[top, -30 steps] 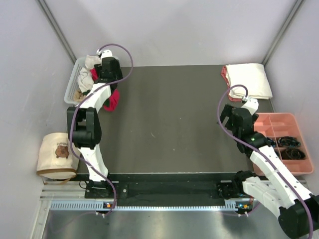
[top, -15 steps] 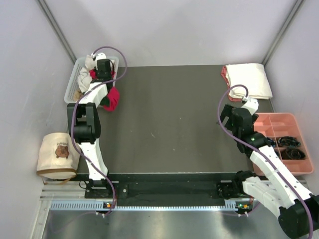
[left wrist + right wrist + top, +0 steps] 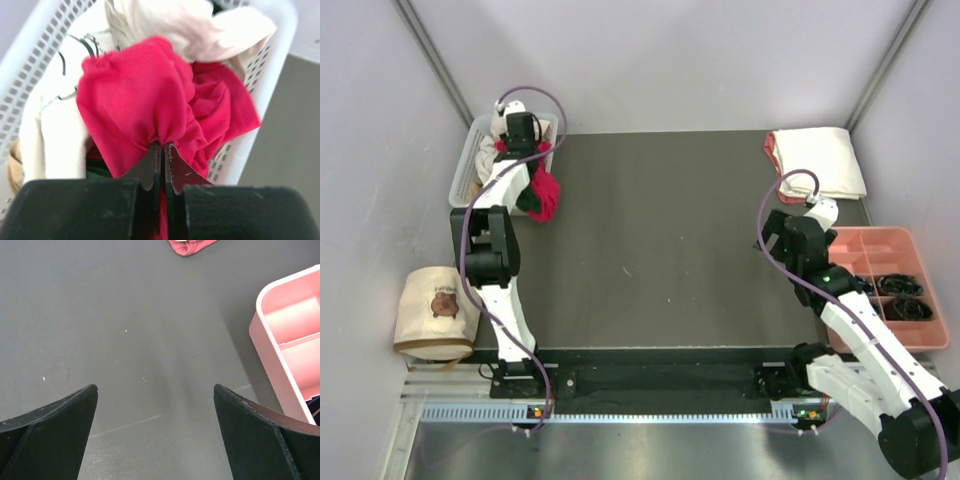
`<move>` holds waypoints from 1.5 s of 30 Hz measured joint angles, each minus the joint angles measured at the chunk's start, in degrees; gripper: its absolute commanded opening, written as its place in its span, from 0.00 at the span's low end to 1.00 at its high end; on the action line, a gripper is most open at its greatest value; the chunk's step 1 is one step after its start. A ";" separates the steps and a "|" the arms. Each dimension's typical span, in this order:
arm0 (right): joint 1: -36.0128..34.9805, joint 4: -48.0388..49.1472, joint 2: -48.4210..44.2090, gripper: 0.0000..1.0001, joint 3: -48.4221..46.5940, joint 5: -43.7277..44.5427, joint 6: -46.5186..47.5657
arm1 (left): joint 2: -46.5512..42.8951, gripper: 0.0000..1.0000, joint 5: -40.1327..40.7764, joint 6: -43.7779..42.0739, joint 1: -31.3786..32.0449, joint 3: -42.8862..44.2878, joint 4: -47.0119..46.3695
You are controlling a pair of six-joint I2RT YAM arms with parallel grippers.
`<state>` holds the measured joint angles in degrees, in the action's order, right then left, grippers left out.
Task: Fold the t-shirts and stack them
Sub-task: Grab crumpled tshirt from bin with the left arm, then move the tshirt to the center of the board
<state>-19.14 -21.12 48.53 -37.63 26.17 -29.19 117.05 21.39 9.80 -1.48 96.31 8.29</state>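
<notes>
A crimson-red t-shirt (image 3: 150, 100) lies bunched on the rim of a white basket (image 3: 30, 45) at the table's far left, and part of it hangs over the basket's side (image 3: 546, 192). My left gripper (image 3: 163, 146) is shut on a fold of this red cloth. Cream-white t-shirts (image 3: 175, 25) and a bit of dark green cloth (image 3: 97, 170) fill the basket behind and below it. A folded cream-white t-shirt (image 3: 820, 160) rests on a salmon-pink one (image 3: 192, 245) at the far right. My right gripper (image 3: 155, 390) is open over bare table.
A pink compartment tray (image 3: 890, 285) holding dark items stands off the table's right edge, close to the right arm. A round beige bag with a bear print (image 3: 435, 310) sits left of the left arm's base. Grey walls close in on three sides.
My left gripper has reached farther back over the basket and closed on the red t-shirt, whose hanging part has been drawn up a little. The right arm has stayed still.
</notes>
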 measured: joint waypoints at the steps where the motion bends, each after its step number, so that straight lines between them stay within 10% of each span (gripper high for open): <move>1: 0.00 0.00 0.00 0.99 0.00 -0.04 -0.04 | 0.00 0.00 -0.17 0.00 0.00 1.22 0.98; 24: 0.00 0.09 0.70 0.99 0.13 -3.21 -2.14 | -4.87 0.00 -14.08 2.75 7.61 41.86 20.13; 45: -0.09 0.94 0.68 0.99 2.12 -5.31 -3.61 | -16.20 0.00 -45.09 15.21 31.52 41.35 13.53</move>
<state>-19.22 -20.18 49.21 -35.51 20.86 -32.80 100.86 -23.70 25.02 30.04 137.67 21.82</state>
